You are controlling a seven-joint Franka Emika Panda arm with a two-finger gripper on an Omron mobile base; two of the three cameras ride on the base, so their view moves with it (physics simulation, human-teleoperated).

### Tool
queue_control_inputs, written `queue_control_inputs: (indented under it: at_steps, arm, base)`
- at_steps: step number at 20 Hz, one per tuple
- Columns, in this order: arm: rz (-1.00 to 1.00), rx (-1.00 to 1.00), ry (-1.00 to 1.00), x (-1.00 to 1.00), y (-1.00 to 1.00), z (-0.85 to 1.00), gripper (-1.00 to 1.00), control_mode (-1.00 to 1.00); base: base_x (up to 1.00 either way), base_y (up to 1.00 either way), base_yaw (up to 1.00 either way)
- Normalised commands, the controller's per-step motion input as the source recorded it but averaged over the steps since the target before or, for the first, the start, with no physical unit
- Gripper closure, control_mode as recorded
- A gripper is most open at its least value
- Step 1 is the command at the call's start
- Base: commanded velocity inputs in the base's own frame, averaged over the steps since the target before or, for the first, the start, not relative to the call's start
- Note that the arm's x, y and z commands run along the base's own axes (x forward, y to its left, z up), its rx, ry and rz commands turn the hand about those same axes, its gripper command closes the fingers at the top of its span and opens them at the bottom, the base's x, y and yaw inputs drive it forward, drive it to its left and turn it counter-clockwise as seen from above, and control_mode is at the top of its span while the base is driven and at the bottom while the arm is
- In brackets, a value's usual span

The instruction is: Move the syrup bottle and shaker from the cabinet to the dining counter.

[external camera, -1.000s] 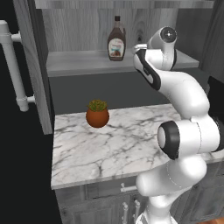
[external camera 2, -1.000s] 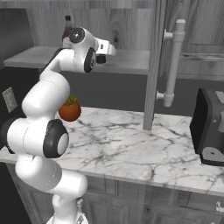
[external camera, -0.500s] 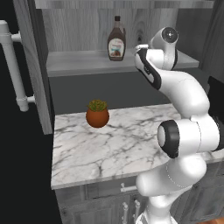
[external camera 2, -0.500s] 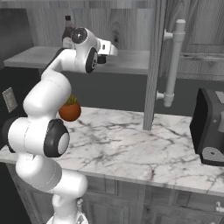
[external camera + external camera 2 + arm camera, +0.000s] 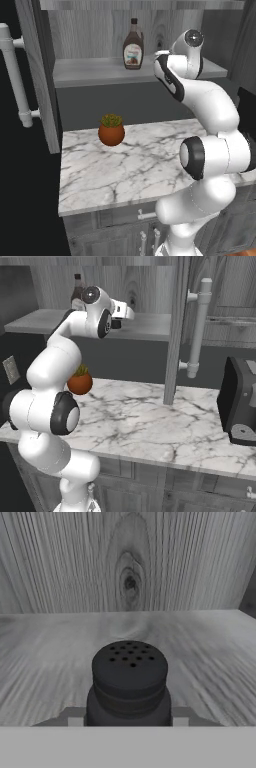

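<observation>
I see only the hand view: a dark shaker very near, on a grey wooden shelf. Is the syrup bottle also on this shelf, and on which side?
Observer: Yes. The syrup bottle stands upright on the same cabinet shelf, to the left of the arm in the left base view.
Operator: What is under the shelf, if I bring the shaker down?
Observer: A marble worktop with an orange plant pot on its left part.
Operator: Is something in the way on the right?
Observer: The open cabinet door stands there edge-on, with its long bar handle towards the right.
</observation>
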Motion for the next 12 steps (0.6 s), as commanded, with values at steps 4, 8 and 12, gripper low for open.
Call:
queue_control_inputs:
  at_steps: [4,8,12]
  arm:
    - [0.0,0.0,-0.25,-0.48,0.0,-0.05,1.0,-1.0]
    - [0.0,0.0,-0.26,-0.85,0.0,-0.01,1.0,-1.0]
    - [0.0,0.0,-0.07,-1.0,0.0,0.05,1.0,-1.0]
  base:
    - [0.0,0.0,0.0]
    - [0.0,0.0,0.0]
    - [0.0,0.0,0.0]
